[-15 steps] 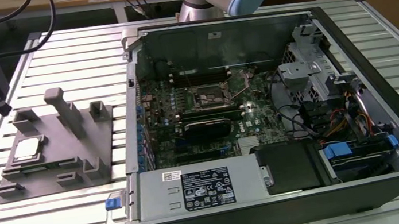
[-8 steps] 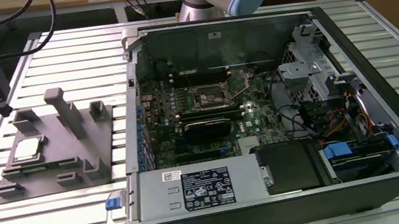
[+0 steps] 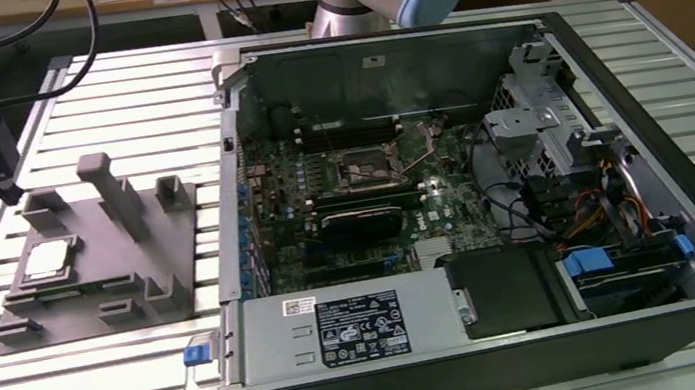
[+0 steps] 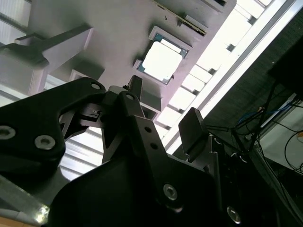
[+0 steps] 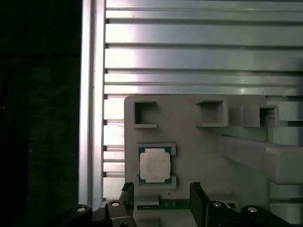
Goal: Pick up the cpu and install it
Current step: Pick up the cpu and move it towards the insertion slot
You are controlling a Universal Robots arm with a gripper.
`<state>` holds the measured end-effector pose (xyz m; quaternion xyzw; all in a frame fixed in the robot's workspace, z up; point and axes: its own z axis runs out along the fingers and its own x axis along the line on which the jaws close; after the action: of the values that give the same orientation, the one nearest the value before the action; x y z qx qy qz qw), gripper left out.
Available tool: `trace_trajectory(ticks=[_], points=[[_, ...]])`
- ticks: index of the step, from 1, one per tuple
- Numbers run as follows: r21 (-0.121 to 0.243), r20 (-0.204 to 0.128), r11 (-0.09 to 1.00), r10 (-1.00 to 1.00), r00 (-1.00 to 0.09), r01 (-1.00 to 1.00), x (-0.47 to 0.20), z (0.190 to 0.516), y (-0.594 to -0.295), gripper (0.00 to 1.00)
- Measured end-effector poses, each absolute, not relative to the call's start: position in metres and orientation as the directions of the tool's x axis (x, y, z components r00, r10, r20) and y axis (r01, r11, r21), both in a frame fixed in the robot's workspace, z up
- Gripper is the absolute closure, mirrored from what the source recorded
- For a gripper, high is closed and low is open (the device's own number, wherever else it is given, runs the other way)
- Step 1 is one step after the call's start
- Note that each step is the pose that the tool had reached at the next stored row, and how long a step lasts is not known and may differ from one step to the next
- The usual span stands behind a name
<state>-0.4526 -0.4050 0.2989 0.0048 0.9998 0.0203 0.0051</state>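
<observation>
Cpu (image 3: 46, 260) on grey tray (image 3: 89, 293) beside open computer case (image 3: 479, 374)

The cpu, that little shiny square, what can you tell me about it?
The cpu is a small flat square with a silvery metal top and a pale greenish rim. It lies flat in a shallow framed pocket near the edge of the grey tray. Nothing grips it: the gripper is clear of it, fingers open.
</observation>
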Motion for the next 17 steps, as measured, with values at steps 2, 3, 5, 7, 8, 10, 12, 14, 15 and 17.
trace_trajectory(ticks=[2,3,5,7,8,10,12,14,15,17], points=[[0.041,-0.01,0.999,0.01,-1.0,0.009,-0.4526,0.2981,-0.405,0.42],[0.041,-0.01,0.999,0.01,-1.0,0.009,-0.4526,0.2977,-0.405,0.42],[0.041,-0.01,0.999,0.01,-1.0,0.009,-0.4527,0.297,-0.405,0.42],[0.041,-0.01,0.999,0.01,-1.0,0.009,-0.4527,0.2962,-0.405,0.42],[0.041,-0.01,0.999,0.01,-1.0,0.009,-0.4527,0.2958,-0.405,0.42],[0.041,-0.01,0.999,0.01,-1.0,0.009,-0.4527,0.2951,-0.405,0.42],[0.041,-0.01,0.999,0.01,-1.0,0.009,-0.4528,0.2943,-0.405,0.42],[0.041,-0.01,0.999,0.01,-1.0,0.009,-0.4528,0.2935,-0.405,0.42],[0.041,-0.01,0.999,0.01,-1.0,0.009,-0.4528,0.2931,-0.405,0.42],[0.041,-0.01,0.999,0.01,-1.0,0.009,-0.4528,0.2923,-0.405,0.42]])
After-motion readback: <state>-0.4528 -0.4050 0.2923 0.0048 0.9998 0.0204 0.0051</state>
